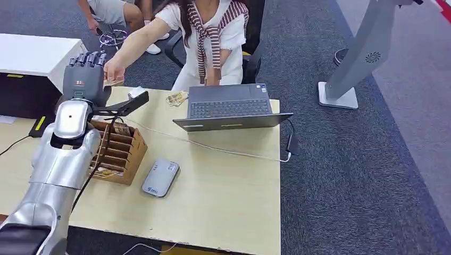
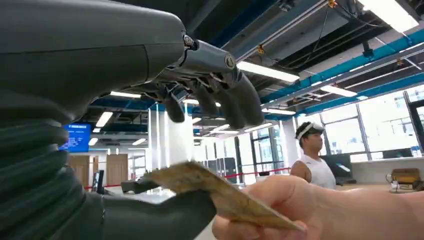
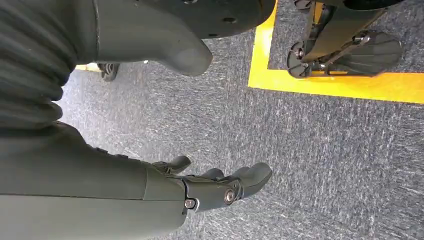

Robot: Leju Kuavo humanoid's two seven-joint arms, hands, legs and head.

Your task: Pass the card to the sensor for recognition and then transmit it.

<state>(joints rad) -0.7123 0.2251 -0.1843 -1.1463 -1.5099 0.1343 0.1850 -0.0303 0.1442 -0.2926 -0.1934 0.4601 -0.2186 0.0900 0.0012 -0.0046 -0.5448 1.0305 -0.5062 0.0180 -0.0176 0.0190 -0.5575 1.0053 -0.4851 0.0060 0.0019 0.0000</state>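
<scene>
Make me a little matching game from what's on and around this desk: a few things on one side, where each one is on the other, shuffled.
Things:
1. card
2. laptop
3. grey sensor
4. right hand

Places:
A. hanging over the carpet floor
B. lying flat beside the wooden card box
C. between the left hand and the person's hand
D. open in front of the seated person

Pairs: 1-C, 2-D, 3-B, 4-A

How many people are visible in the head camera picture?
2. One person sits behind the laptop, arm stretched to the robot's left hand. The other person is at the top left edge, mostly cut off. Others may stand outside the picture.
</scene>
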